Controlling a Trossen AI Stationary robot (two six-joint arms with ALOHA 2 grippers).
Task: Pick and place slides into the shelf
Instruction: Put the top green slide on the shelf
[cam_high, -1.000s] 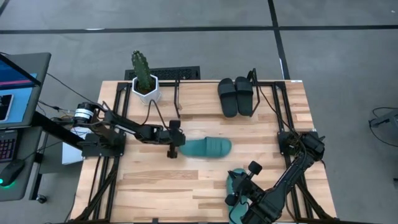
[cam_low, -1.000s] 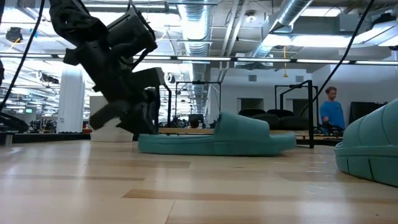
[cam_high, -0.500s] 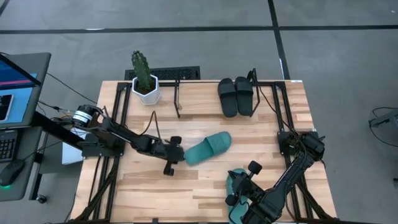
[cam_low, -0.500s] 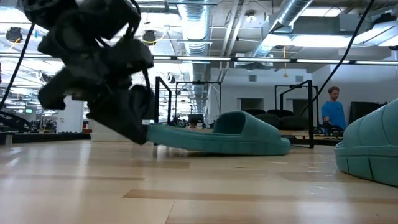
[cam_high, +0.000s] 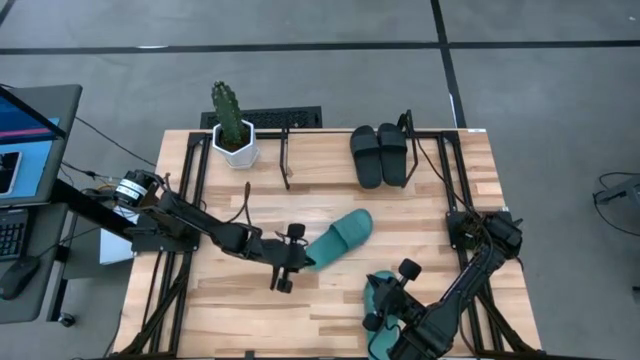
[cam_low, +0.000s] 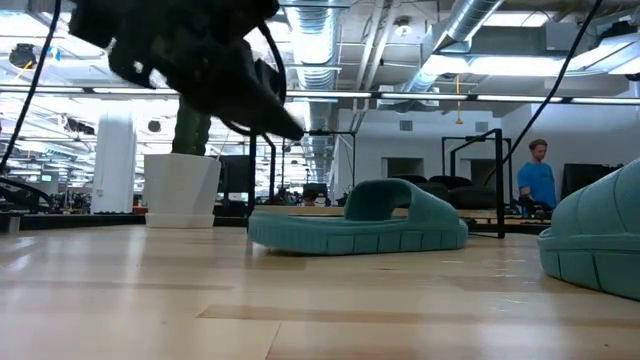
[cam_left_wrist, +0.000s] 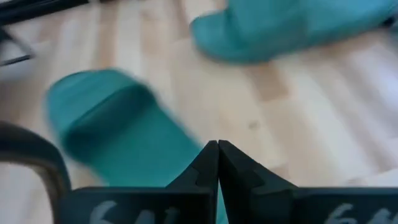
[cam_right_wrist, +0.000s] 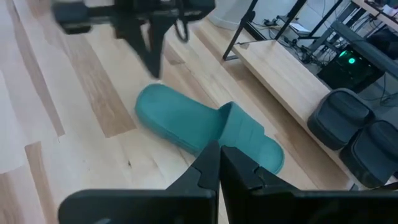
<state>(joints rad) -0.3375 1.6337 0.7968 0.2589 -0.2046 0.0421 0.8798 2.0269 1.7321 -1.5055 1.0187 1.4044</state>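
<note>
High view: left gripper, fingers pressed together, is above the teal slide at mid-table — shelf already holds two black slides. Right wrist view: right gripper pinched shut, empty — foam looks light, soft; grasp the strap

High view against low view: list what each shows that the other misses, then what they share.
Only the high view shows the right gripper at the near edge. Only the low view shows a person in blue in the room behind. Both show the two black foam slides side by side in the black metal-frame shelf, the teal-green foam slide mid-table, the shut left gripper at its end, and the white-potted cactus.
</note>
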